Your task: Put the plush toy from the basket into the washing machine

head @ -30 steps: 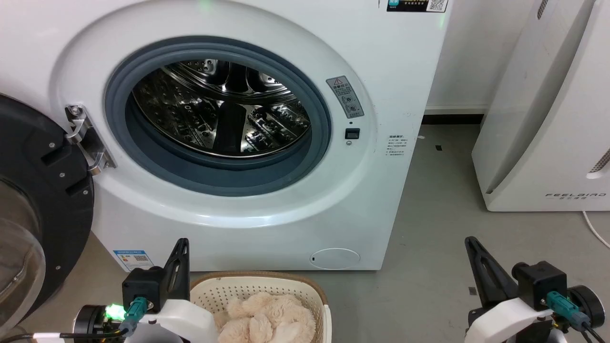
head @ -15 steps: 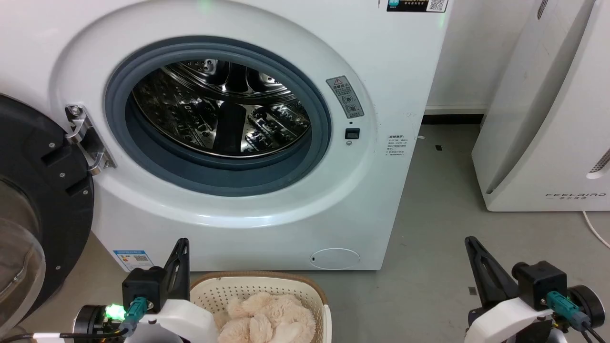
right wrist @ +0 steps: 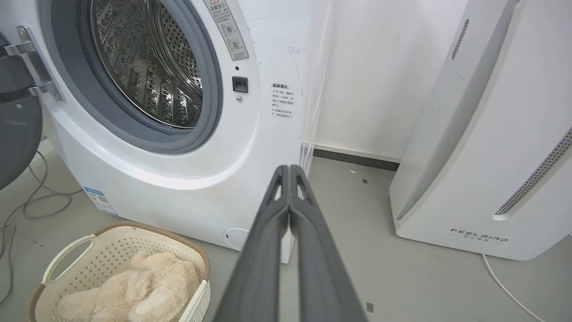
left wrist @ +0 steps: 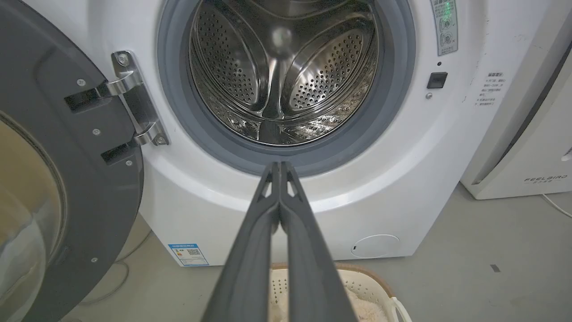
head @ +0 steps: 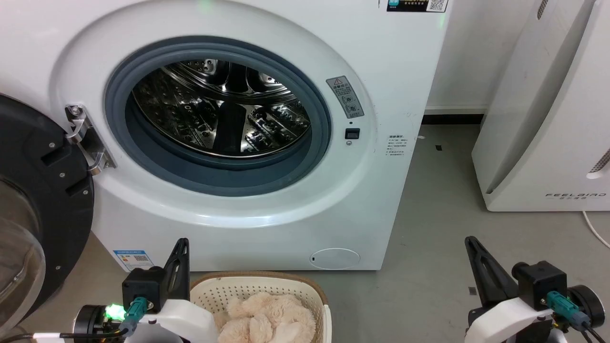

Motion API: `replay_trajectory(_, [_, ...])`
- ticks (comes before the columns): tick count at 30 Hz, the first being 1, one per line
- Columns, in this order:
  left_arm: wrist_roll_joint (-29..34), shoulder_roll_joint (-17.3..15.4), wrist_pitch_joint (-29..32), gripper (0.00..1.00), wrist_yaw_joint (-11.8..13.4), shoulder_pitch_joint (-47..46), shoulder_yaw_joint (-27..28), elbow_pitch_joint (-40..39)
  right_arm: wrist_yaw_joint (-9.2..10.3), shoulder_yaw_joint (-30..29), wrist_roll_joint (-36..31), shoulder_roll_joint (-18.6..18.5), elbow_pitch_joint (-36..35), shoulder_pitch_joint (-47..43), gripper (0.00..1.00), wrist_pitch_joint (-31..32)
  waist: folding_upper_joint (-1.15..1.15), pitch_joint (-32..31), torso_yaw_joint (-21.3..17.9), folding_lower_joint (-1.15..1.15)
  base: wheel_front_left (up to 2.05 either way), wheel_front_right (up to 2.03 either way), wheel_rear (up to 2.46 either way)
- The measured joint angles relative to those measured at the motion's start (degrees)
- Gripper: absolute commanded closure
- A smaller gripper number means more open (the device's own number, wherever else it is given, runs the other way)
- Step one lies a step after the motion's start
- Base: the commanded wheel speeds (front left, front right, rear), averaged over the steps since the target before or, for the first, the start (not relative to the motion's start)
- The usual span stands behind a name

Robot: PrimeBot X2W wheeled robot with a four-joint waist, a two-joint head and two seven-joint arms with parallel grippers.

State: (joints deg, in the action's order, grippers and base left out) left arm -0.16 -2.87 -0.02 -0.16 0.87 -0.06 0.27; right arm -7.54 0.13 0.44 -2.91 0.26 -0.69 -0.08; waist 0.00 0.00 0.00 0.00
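Note:
The cream plush toy [head: 267,318] [right wrist: 134,288] lies heaped in the oval perforated basket [head: 248,286] [right wrist: 111,246] on the floor just before the washing machine [head: 391,85] [right wrist: 178,188]. Its porthole stands open, the steel drum [head: 219,107] [left wrist: 281,67] bare inside. The door [head: 43,200] [left wrist: 62,156] is swung out to the left. My left gripper [head: 181,244] [left wrist: 280,164] is shut and empty, held just left of the basket. Off to the right, my right gripper [head: 471,240] [right wrist: 289,167] hangs above the floor, shut and empty too.
A white slanted FEELBIRD appliance [head: 548,119] [right wrist: 482,156] stands at the right, with a white cord [head: 595,231] on the floor beside it. Grey cables [right wrist: 27,197] lie on the floor under the open door. Grey floor [head: 429,214] runs between the machine and the appliance.

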Motion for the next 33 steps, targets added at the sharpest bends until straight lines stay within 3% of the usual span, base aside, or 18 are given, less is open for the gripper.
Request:
replay_trajectory(2, [0.0, 0.0, 0.0, 1.0, 0.0, 0.0, 0.0, 0.0, 0.0, 0.0, 0.0, 0.0, 0.0, 0.0, 1.0, 0.0, 0.0, 0.0, 0.0, 0.0, 0.0, 0.0, 0.0])
replay_trajectory(3, [0.0, 0.0, 0.0, 0.0, 0.0, 0.0, 0.0, 0.0, 0.0, 0.0, 0.0, 0.0, 0.0, 0.0, 0.0, 0.0, 0.0, 0.0, 0.0, 0.0, 0.0, 0.0, 0.0])
replay_trajectory(5, [0.0, 0.0, 0.0, 0.0, 0.0, 0.0, 0.0, 0.1, 0.0, 0.1, 0.0, 0.0, 0.0, 0.0, 0.0, 0.0, 0.0, 0.0, 0.0, 0.0, 0.0, 0.0, 0.0])
replay_trajectory(6, [0.0, 0.0, 0.0, 1.0, 0.0, 0.0, 0.0, 0.1, 0.0, 0.1, 0.0, 0.0, 0.0, 0.0, 1.0, 0.0, 0.0, 0.0, 0.0, 0.0, 0.0, 0.0, 0.0])
replay_trajectory(7, [0.0, 0.0, 0.0, 0.0, 0.0, 0.0, 0.0, 0.1, 0.0, 0.1, 0.0, 0.0, 0.0, 0.0, 0.0, 0.0, 0.0, 0.0, 0.0, 0.0, 0.0, 0.0, 0.0])
replay_trajectory(33, [-1.0, 0.0, -2.9, 0.0, -0.1, -0.1, -1.5, 3.7, 0.0, -0.3, 1.2, 0.0, 0.6, 0.0, 0.0, -2.7, 0.0, 3.2, -0.6, 0.0, 0.0, 0.0, 0.0])
